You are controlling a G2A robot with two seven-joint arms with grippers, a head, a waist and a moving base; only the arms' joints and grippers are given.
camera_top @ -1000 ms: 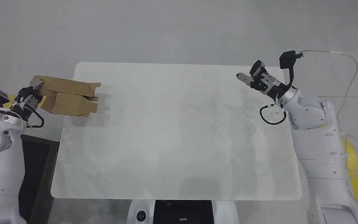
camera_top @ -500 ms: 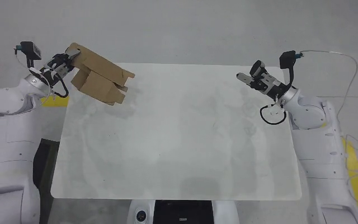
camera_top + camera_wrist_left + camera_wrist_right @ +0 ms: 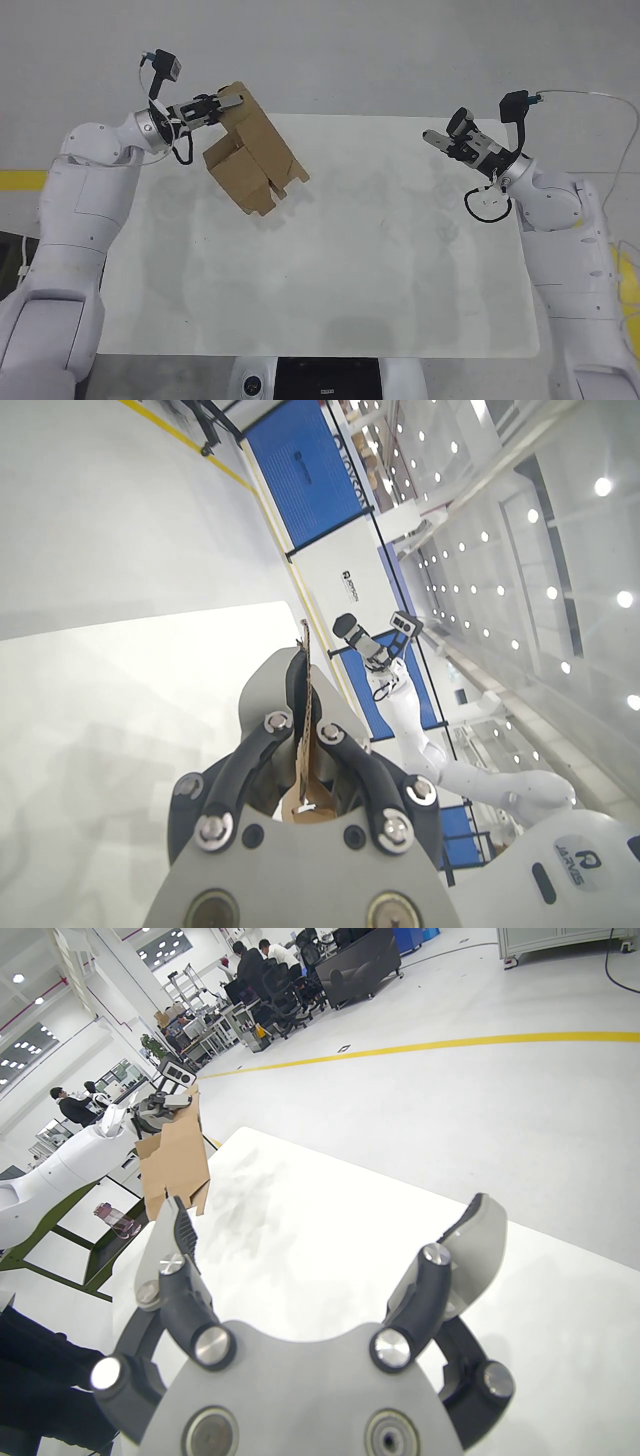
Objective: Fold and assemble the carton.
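The left hand (image 3: 220,103) is clamped on the upper edge of the flattened carton (image 3: 255,152), with the cardboard pinched between both fingers. The carton hangs tilted over the far left corner of the worktop (image 3: 350,280). Its lower flaps appear to be clear of the surface, though this is hard to confirm. The right hand (image 3: 327,1205) hovers over the far right corner with its fingers apart.
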